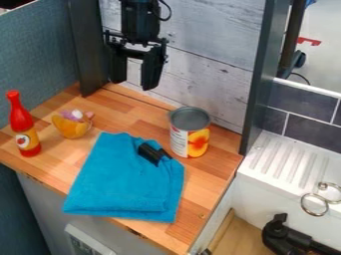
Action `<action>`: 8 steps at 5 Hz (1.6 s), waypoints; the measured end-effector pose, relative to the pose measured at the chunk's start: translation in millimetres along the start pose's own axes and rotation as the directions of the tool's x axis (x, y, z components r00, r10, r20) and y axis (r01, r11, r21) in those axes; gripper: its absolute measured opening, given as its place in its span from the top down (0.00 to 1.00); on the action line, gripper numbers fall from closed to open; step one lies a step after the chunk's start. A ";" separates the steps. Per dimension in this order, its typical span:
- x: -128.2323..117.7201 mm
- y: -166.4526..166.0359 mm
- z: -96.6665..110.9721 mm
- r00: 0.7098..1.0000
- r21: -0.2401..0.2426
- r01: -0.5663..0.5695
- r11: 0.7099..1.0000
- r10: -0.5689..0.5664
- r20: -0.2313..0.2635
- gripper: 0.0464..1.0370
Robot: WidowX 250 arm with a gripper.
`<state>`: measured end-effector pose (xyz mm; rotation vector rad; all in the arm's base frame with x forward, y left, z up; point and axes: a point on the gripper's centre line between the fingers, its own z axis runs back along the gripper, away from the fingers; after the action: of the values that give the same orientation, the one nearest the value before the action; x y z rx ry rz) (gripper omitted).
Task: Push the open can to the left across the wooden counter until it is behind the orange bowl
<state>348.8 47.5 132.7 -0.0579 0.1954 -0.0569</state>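
The gripper (135, 82) hangs over the back of the wooden counter, in front of the whitewashed plank wall, with its two fingers apart and nothing between them. Below it and toward the front, a folded blue cloth (120, 179) lies flat. A small black object (152, 153) rests on the cloth's upper right part. Beside the cloth, to the right, a tin can (190, 132) with fruit on its label stands upright. An orange, bowl-like item (71, 126) with pinkish pieces on top sits left of the cloth. Farthest left, a red bottle (23, 124) stands upright.
Dark posts (85, 47) flank the plank wall, one left and one right. Right of the wooden counter (206, 184) is a white ridged sink or drainer (286, 162) with metal rings (314, 204). A black device (286, 236) lies at lower right.
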 end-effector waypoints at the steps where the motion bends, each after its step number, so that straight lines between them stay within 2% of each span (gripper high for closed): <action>1: 2.3 0.8 -14.6 0.999 -0.007 -0.003 1.000 0.002 -0.036 0.04; 2: 10.0 -3.8 -20.6 1.000 0.019 0.018 1.000 -0.018 0.008 0.04; 3: 15.2 -25.6 -21.0 0.998 0.038 0.057 0.998 -0.058 0.020 0.04; 4: 18.8 -47.0 -21.9 0.991 0.041 0.109 0.993 -0.112 0.078 0.04; 5: 24.7 -70.2 -22.0 0.979 -0.037 0.167 0.985 -0.161 0.124 0.04; 6: 33.1 -91.1 -16.0 0.962 -0.067 0.230 0.971 -0.217 0.163 0.04; 7: 36.6 -109.3 -20.7 0.954 -0.065 0.272 0.960 -0.261 0.146 0.04; 8: 39.7 -120.5 -26.9 0.942 -0.086 0.307 0.948 -0.289 0.172 0.04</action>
<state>376.3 -76.4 106.3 -0.2032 0.0292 -0.3437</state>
